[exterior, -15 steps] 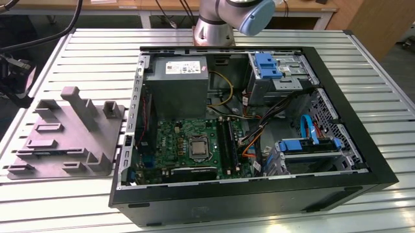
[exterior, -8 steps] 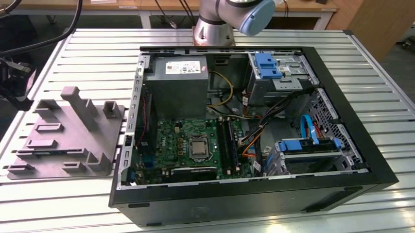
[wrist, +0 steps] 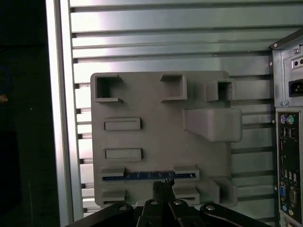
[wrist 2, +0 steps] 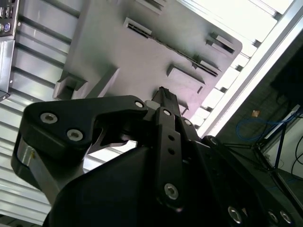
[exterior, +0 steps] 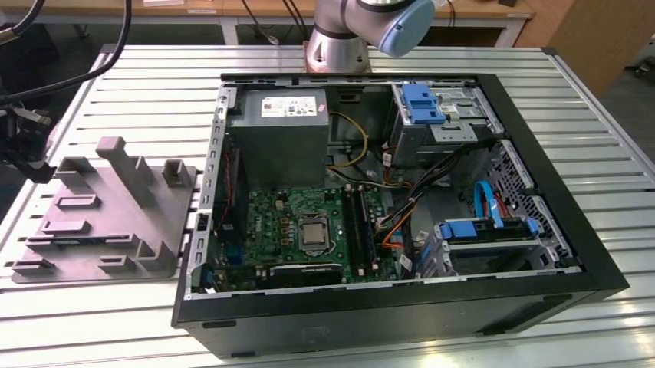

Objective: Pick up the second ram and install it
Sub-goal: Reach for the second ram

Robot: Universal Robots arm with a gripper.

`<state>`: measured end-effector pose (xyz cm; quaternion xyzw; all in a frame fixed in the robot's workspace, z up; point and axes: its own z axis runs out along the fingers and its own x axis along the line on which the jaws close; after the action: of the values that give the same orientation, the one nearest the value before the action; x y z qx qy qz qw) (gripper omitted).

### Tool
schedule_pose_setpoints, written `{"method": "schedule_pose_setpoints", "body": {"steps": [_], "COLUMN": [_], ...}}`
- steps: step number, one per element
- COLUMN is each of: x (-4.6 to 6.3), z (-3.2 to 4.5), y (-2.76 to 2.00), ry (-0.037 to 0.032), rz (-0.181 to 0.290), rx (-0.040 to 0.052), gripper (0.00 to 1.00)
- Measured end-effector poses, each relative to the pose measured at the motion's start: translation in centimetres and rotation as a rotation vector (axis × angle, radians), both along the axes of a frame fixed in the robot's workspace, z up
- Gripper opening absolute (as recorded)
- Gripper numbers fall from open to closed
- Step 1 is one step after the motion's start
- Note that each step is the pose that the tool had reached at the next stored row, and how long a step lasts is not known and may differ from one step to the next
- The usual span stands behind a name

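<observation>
The second ram [wrist: 137,176] is seen standing on edge in a slot of the grey moulded holder [wrist: 156,132], which is set on the slatted metal bench [wrist: 165,42] beside the open computer case [wrist: 289,142]. The pincer [wrist: 163,185] is drawn narrow, fingers together, at the ram's middle; the ram is not gripped.

The computer case [exterior: 358,322] sits on the slatted table [exterior: 133,84]. On the exterior view's left, a holder [exterior: 82,230] lies beside it. A memory stick [wrist: 137,176] stands in one holder slot.
</observation>
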<state>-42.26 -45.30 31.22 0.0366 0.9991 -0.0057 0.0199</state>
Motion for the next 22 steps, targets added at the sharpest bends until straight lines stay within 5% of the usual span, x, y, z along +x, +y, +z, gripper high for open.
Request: {"method": "schedule_pose_setpoints", "body": {"steps": [22], "x": [-0.3], "z": [-2.40], "y": [-0.89], "ry": [0.0000], "rz": [0.000], "rx": [-0.0029], "gripper": [0.10]}}
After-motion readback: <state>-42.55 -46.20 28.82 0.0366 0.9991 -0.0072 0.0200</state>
